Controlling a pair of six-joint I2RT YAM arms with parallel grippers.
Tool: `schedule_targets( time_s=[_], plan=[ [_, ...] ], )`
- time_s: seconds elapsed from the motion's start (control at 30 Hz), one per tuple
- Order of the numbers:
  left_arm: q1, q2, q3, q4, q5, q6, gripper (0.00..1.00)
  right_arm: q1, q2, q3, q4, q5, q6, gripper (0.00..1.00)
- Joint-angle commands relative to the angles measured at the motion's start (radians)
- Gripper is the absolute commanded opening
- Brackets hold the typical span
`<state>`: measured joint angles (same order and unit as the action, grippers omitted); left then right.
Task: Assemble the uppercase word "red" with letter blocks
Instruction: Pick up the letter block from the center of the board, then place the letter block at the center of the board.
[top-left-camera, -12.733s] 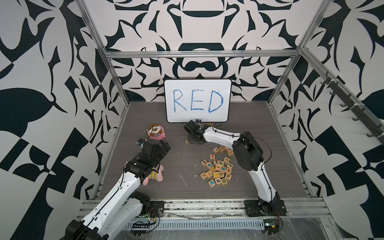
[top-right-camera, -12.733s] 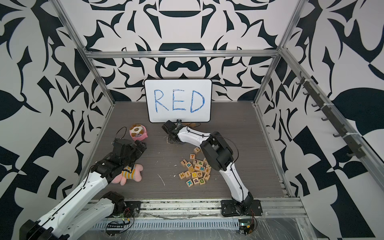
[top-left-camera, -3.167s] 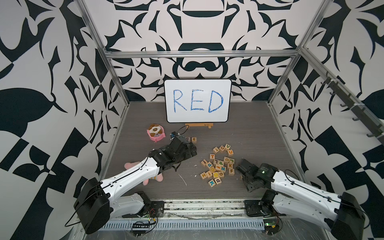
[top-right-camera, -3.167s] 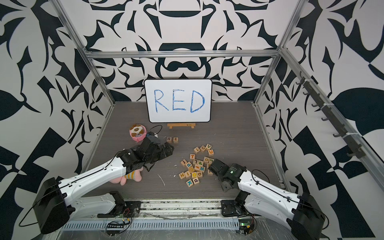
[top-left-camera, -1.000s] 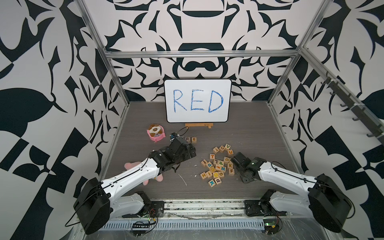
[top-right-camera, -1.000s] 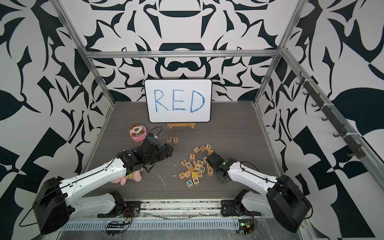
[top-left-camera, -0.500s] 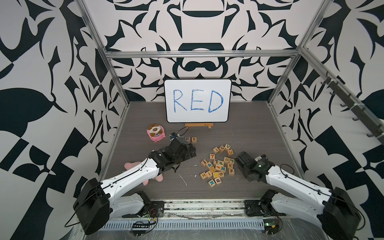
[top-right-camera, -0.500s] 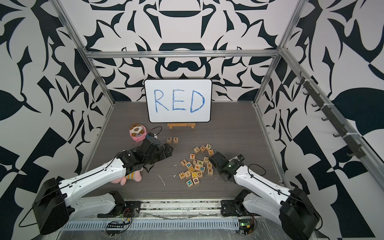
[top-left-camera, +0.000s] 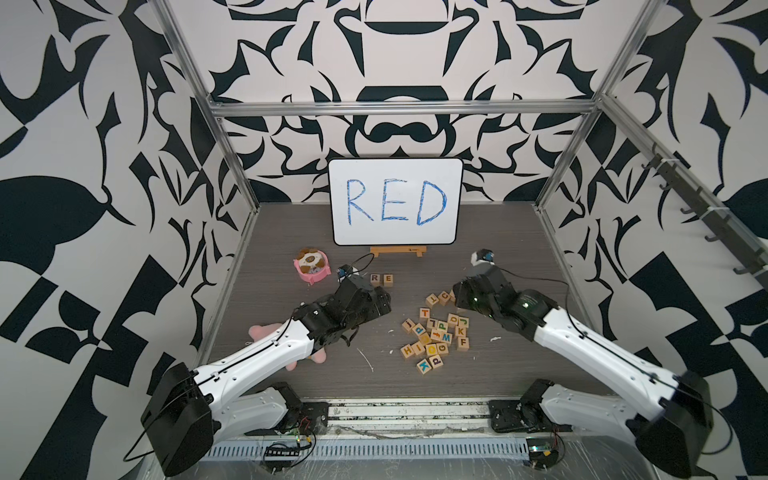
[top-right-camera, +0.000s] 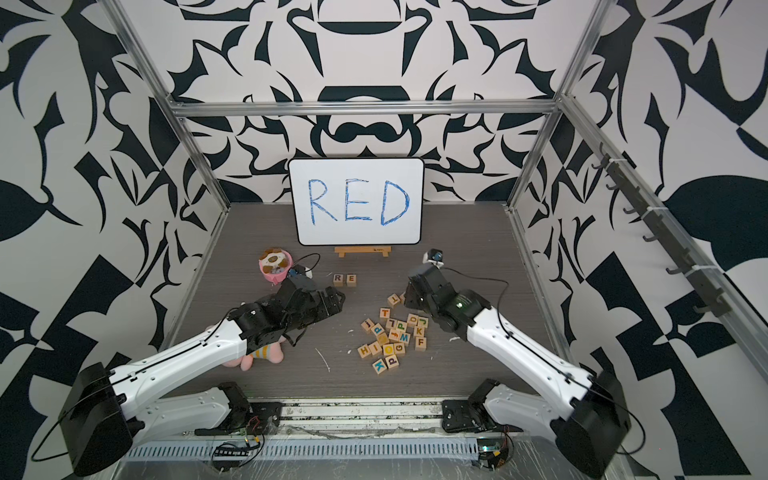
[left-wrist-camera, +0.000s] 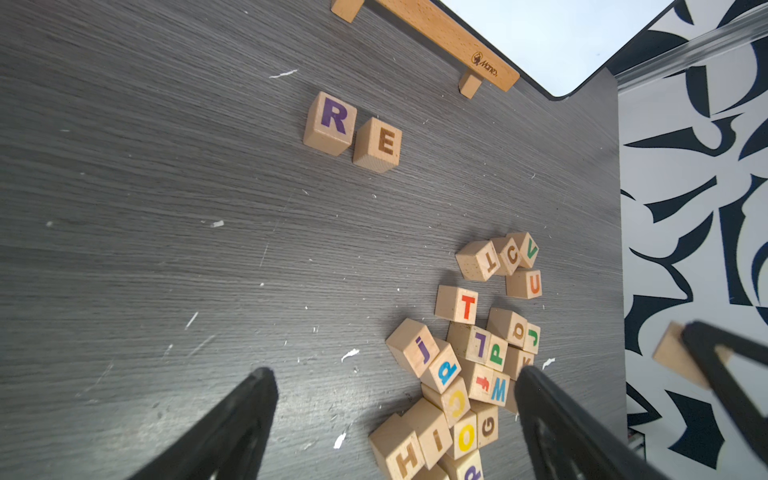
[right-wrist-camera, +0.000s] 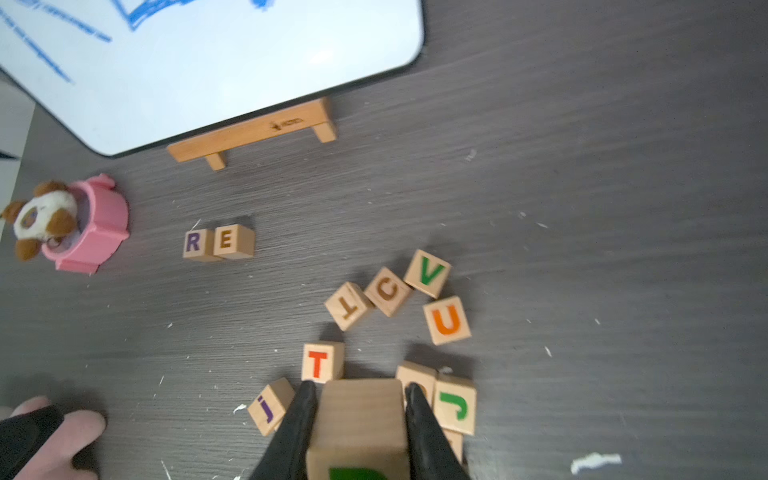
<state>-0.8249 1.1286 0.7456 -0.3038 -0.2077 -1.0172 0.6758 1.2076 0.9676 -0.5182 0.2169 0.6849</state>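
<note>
One green-lettered block (right-wrist-camera: 360, 419) tight between the right jaws above the pile (top-left-camera: 436, 332); left jaws wide apart.

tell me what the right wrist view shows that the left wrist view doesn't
Only the right wrist view: the green print on the held block in the shut right claw, the pink cup holding a plush toy, blue whiteboard writing. Only the left wrist view: the left claw, open and empty, plus the H block and G block. Both: the R block beside the E block, the wooden stand, the red T block, and the held block, blurred in the left wrist view.
</note>
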Motion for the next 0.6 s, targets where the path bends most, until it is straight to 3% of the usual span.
schedule_targets(
  time_s=[0.0,0.13,0.3,0.57],
  plan=[
    [0.000,-0.022,-0.003,-0.031,-0.030,0.002,0.94,-0.001,0.175,0.168,-0.075,-0.094,-0.191,0.05],
    [0.000,-0.042,-0.001,-0.073,-0.074,-0.001,0.94,-0.001,0.345,0.293,-0.063,-0.088,-0.206,0.05],
    [0.000,-0.076,-0.021,-0.095,-0.108,-0.015,0.95,0.006,0.510,0.383,0.005,-0.089,-0.131,0.07],
    [0.003,-0.117,-0.050,-0.113,-0.170,-0.032,0.95,0.034,0.686,0.502,0.026,-0.033,-0.024,0.08]
  ],
)
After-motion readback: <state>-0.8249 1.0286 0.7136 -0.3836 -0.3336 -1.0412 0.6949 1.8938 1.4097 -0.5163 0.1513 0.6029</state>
